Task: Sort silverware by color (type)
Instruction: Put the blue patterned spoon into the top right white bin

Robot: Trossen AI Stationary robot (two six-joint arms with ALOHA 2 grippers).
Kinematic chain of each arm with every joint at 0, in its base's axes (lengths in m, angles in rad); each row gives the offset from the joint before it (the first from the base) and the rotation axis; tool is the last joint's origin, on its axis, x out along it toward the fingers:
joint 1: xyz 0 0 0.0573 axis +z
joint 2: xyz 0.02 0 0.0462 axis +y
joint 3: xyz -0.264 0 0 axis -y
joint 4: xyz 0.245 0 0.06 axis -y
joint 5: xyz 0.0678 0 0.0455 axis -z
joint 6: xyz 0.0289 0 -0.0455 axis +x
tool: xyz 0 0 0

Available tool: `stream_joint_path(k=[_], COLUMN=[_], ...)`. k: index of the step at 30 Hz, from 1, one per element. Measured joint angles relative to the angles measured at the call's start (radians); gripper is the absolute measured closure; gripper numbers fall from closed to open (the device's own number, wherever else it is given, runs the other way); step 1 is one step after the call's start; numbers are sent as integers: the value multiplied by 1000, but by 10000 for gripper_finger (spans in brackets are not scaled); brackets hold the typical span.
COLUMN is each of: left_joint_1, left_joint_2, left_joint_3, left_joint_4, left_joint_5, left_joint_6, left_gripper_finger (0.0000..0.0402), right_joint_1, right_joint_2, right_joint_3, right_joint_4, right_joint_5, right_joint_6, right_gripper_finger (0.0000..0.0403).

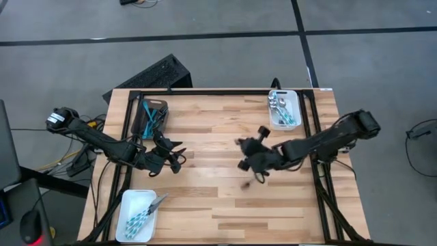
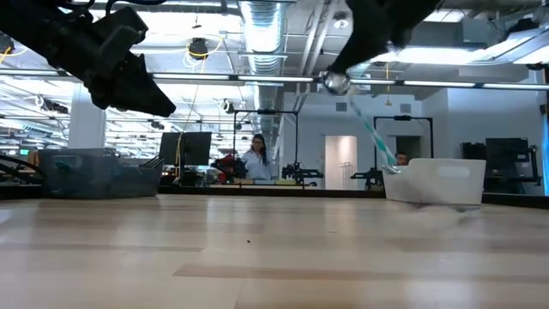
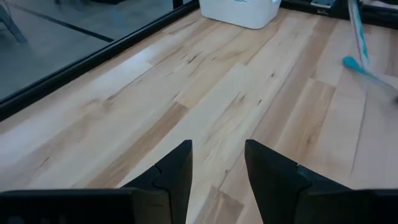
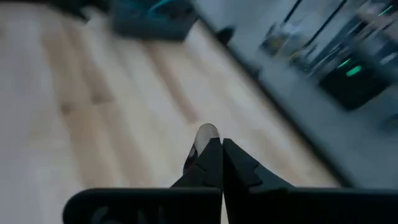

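My right gripper [image 1: 246,160] hangs above the middle of the table, shut on one piece of silverware, a spoon [image 2: 364,120] with a round shiny head and a thin teal handle. My left gripper [image 1: 174,156] waits open over the table's left half with nothing between its fingers [image 3: 217,149]. More silverware lies in the white tray [image 1: 295,102] at the far right, in the dark grey tray [image 1: 162,104] at the far left and in the white tray [image 1: 130,205] at the near left. My right gripper pinches the spoon between its two fingertips, close to the shiny head [image 4: 207,134], which sticks out just past them. The teal handle [image 2: 377,137] hangs slanting down below the fingers. The whole spoon is lifted clear of the table.
Bare wood lies between the two grippers and along the near edge. A black frame rail [image 1: 314,137] runs along the table's sides. In the room beyond the table a person [image 2: 255,159] sits at a desk.
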Motion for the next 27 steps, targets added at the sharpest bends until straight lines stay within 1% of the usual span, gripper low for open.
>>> stream_joint_path(k=[2,4,6,7,9,14,17,19,22,25,27], left_joint_1=[0,0,0,0,0,0,0,0,0,0,0], left_joint_2=[0,0,0,0,0,0,0,0,0,0,0], left_joint_3=[0,0,0,0,0,0,0,0,0,0,0], left_joint_4=[-2,-9,-6,-6,-6,-6,-20,-35,-48,-52,-52], left_joint_5=[0,0,0,0,0,0,-1,-10,-14,-15,-15], left_joint_6=[0,0,0,0,0,0,0,0,-1,-1,-1], left_gripper_finger=[268,268,268,268,268,268,268,268,268,268,268], right_joint_1=[-1,-13,-43,-68,-136,-358,-484,-560,-657,-721,-750], right_joint_2=[-36,-65,-95,-107,-127,-146,-139,-138,-138,-137,-137], right_joint_3=[0,0,0,0,0,0,-6,-32,-80,-140,-166], right_joint_4=[-12,-25,-80,-112,-198,-376,-406,-376,-291,-188,-135], right_joint_5=[93,209,304,337,358,355,337,301,179,101,56], right_joint_6=[-74,-156,-227,-248,-254,-251,-333,-404,-492,-570,-594], right_gripper_finger=[387,387,387,387,387,387,387,387,387,386,378])
